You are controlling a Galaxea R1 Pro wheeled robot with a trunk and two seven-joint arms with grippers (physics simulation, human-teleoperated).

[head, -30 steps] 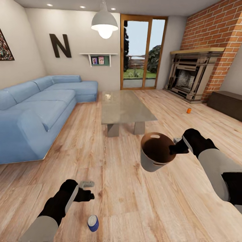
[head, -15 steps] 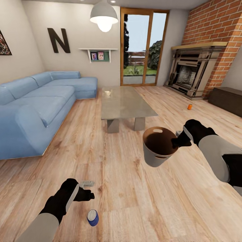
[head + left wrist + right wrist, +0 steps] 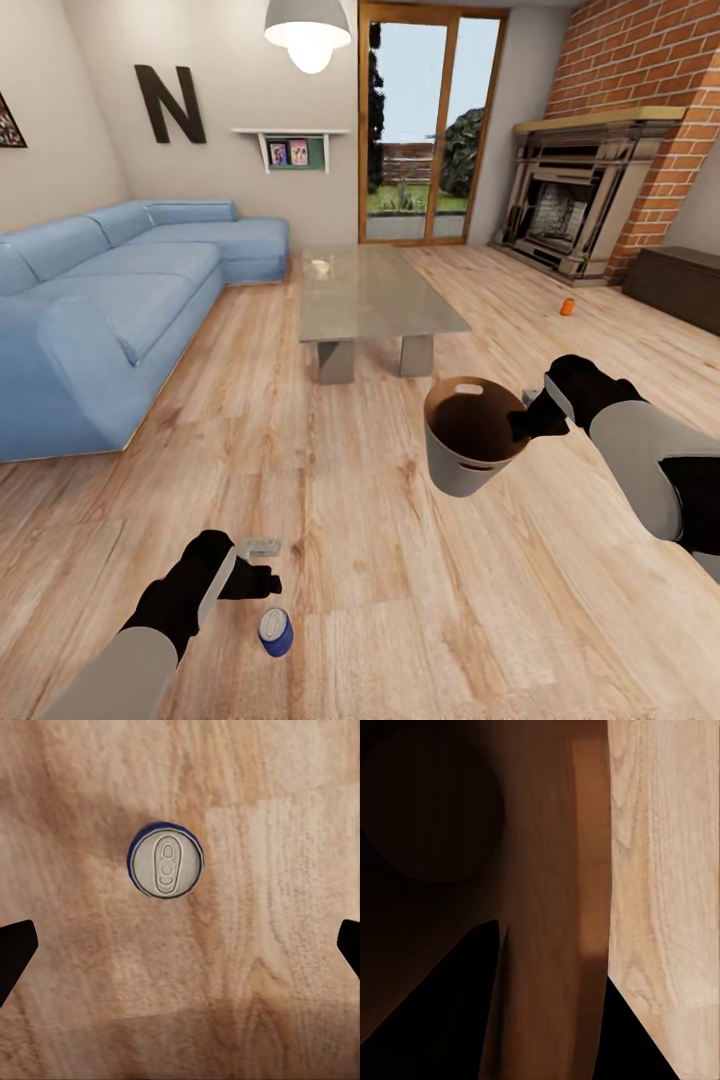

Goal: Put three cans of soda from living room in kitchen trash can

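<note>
Head view looks forward and down from standing height across the living room floor; left wrist view faces straight down, close above the blue can, shared with head view; right wrist view sits very close against the bin interior, also in head view.

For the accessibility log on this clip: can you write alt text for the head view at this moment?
The robot's right gripper holds a grey bin by its rim above a living room's wood floor, while the left gripper hovers open over an upright blue can. Behind are a blue sofa, a glass coffee table and an orange can near a brick fireplace.
</note>
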